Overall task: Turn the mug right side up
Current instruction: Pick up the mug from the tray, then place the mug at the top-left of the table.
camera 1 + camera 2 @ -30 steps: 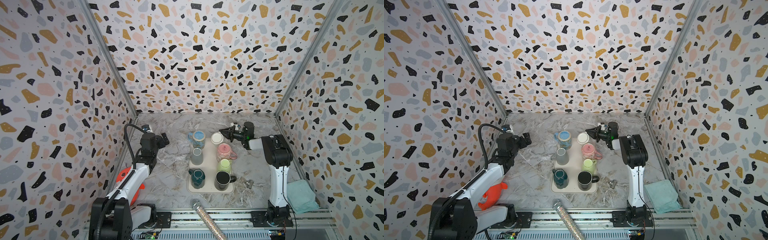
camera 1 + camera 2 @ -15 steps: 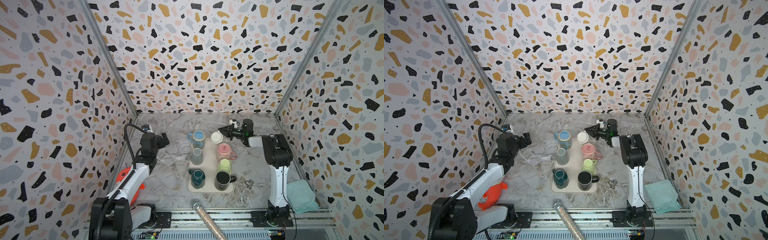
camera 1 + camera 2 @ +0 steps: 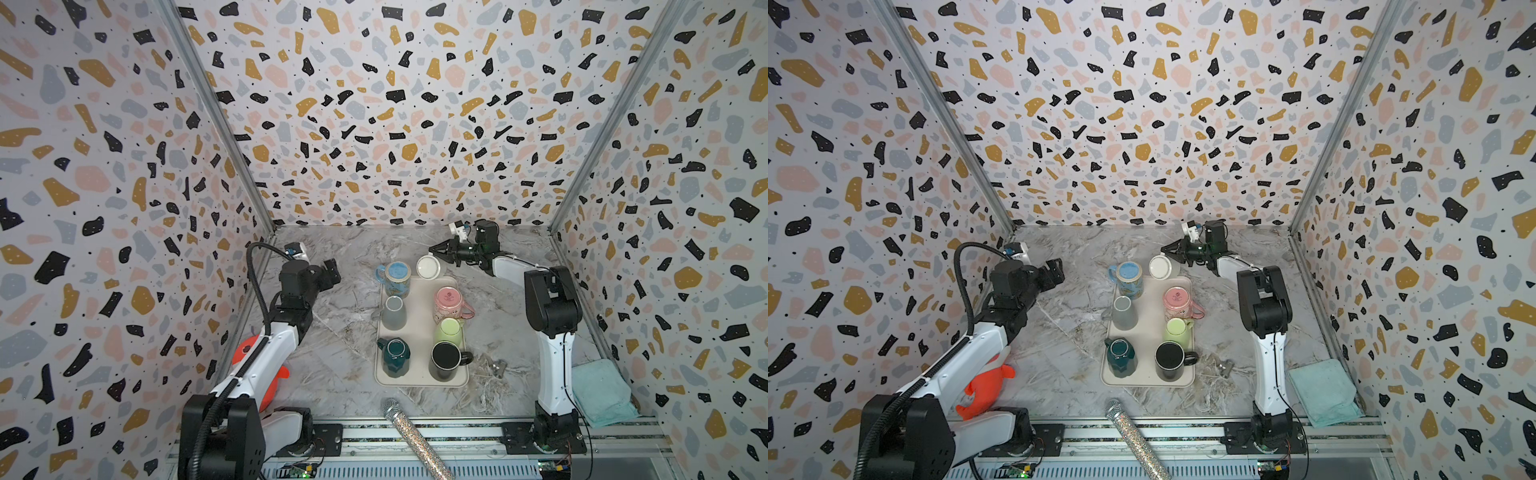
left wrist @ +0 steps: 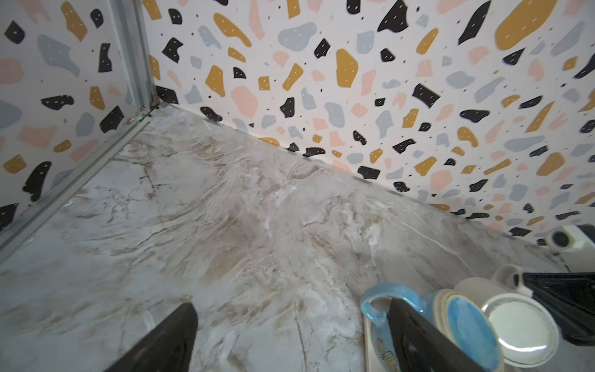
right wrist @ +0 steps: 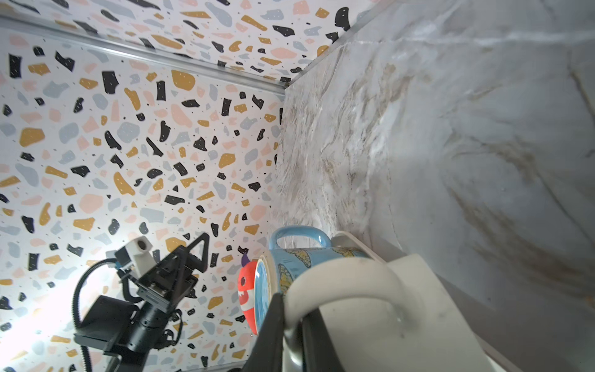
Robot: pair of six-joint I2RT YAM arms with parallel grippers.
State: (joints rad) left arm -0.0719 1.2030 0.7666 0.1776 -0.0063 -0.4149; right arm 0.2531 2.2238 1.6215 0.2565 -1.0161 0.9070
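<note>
The white mug (image 3: 428, 267) (image 3: 1160, 267) is at the back right corner of the beige tray (image 3: 419, 379), its flat bottom facing up. My right gripper (image 3: 435, 250) (image 5: 291, 310) is shut on the mug's handle (image 5: 347, 277), reaching in from the right. I cannot tell whether the mug (image 4: 515, 328) still touches the tray. My left gripper (image 3: 332, 271) (image 4: 289, 309) hangs open and empty above the marble table, left of the blue mug (image 3: 397, 276).
The tray also carries grey (image 3: 393, 311), pink (image 3: 449, 302), green (image 3: 451, 330), teal (image 3: 392, 354) and black (image 3: 444, 360) mugs. A glittery microphone (image 3: 409, 432) lies in front, an orange toy (image 3: 249, 361) under the left arm, and a teal cloth (image 3: 602, 390) front right.
My right gripper has shifted slightly toward the back wall with the white mug's handle in it. The left arm has moved slightly too.
</note>
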